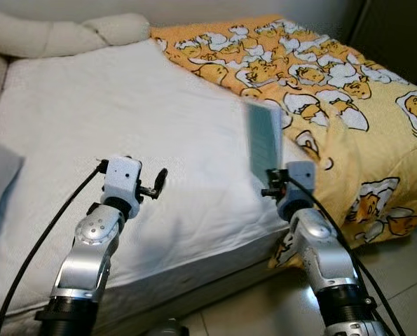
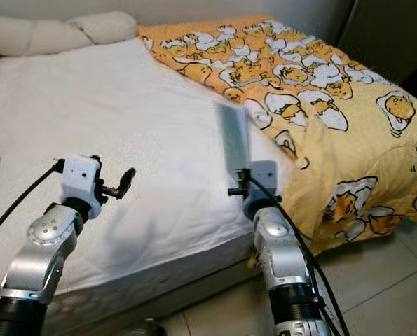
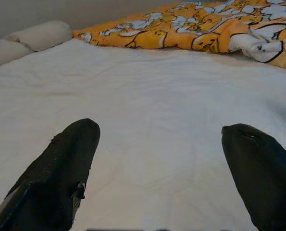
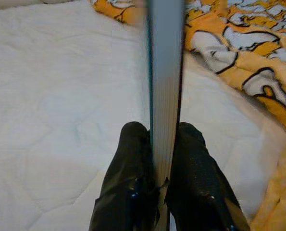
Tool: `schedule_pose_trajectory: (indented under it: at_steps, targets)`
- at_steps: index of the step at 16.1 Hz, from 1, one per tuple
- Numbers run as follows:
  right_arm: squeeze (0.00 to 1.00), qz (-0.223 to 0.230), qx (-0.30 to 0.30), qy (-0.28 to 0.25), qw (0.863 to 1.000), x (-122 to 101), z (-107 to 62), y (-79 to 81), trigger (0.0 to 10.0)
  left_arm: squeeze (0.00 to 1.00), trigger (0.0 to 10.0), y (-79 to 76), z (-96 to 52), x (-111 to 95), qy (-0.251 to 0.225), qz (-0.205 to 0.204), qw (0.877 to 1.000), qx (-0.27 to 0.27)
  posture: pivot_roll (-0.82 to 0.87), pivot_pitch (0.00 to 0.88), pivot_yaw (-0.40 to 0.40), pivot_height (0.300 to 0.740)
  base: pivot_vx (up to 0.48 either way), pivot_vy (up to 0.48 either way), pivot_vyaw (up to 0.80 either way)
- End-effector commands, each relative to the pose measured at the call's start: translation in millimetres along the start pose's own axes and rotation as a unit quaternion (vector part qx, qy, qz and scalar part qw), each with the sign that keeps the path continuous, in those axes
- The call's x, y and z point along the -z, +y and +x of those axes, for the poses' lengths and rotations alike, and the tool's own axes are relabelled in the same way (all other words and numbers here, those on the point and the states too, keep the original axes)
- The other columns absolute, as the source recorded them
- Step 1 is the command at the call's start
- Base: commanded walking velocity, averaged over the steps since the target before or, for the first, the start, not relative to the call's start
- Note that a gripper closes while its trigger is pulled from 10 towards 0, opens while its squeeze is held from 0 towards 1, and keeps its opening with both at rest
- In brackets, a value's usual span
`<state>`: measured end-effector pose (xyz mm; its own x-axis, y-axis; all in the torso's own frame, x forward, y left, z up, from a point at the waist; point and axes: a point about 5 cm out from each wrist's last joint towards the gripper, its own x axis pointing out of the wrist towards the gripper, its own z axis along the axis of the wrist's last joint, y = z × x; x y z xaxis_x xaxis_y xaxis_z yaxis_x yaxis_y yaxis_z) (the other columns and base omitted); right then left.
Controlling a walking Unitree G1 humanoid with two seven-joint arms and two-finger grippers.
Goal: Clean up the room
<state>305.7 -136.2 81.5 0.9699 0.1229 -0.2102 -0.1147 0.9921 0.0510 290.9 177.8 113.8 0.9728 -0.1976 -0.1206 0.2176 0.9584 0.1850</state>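
Above the near edge of the bed (image 1: 159,119), at about 2 o'clock in the head views, a thin flat teal book (image 1: 263,140) is held upright and clear of the white sheet (image 3: 147,110). The right tool (image 4: 163,159) is clamped on the book's lower edge, one finger pressed to each face. The left tool (image 3: 159,159) is held over the sheet at 8 o'clock, fingers spread and empty. A yellow patterned blanket (image 1: 348,98) is bunched at 2 o'clock; pale pillows (image 1: 61,31) lie at 11 o'clock. The book is judged stiff and light, with smooth covers that may slip or pivot when pinched at one edge. A hold nearer the middle of the edge, or deeper between the fingers, is judged steadier.
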Motion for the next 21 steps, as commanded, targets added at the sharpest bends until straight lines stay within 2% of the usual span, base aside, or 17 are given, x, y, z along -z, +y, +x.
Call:
schedule_pose_trajectory:
  at_steps: [1,21]
  targets:
    - [0.00,0.003,-0.008,-0.032,0.999,-14.5,3.6,4.6,10.0,0.27,10.0,5.8,0.1,0.0,0.003,0.006,1.000,-0.008,0.15,0.000,0.015,0.740,0.000,0.311,0.00]
    - [0.00,-0.001,-0.016,-0.030,0.999,-13.9,4.5,6.1,10.0,0.27,10.0,5.3,0.2,0.5,0.004,0.005,1.000,-0.006,0.14,0.000,0.017,0.740,0.000,0.311,0.00]
